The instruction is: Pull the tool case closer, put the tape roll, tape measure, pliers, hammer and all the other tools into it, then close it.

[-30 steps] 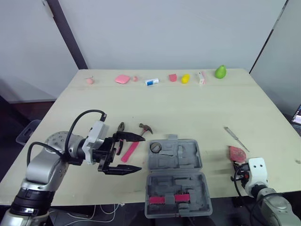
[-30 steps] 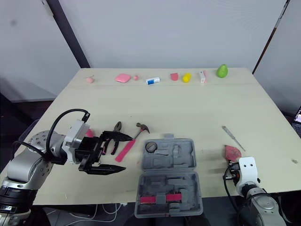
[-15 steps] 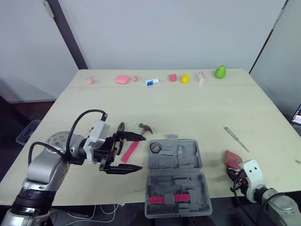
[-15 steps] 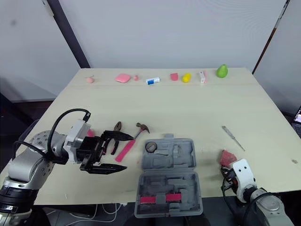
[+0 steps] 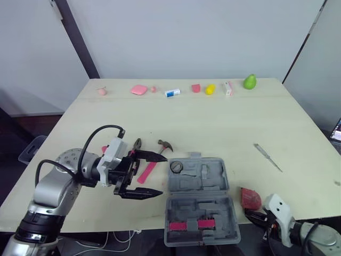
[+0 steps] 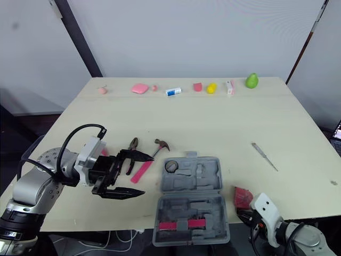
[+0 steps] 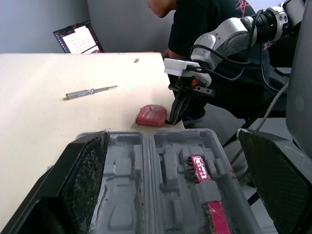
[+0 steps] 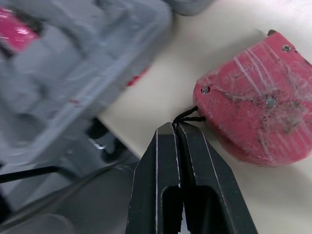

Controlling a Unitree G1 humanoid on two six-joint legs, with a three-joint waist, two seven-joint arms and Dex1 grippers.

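The right gripper [image 8: 176,126] is pinched tight on the thin black cord of the red tape measure [image 5: 250,198], which lies just right of the open tool case [image 5: 198,184], near the front edge of the table [image 5: 213,122] — a slender hold (cord only, not the body). If the loop slips or the measure swings when lifted, it could drop off the edge. The left gripper [image 5: 162,174] gapes wide and empty by the pliers [image 5: 136,145]

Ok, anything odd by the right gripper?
Yes: the right gripper is shut on only the thin black cord of the scuffed red tape measure, not its body, which lies near the table's front edge.
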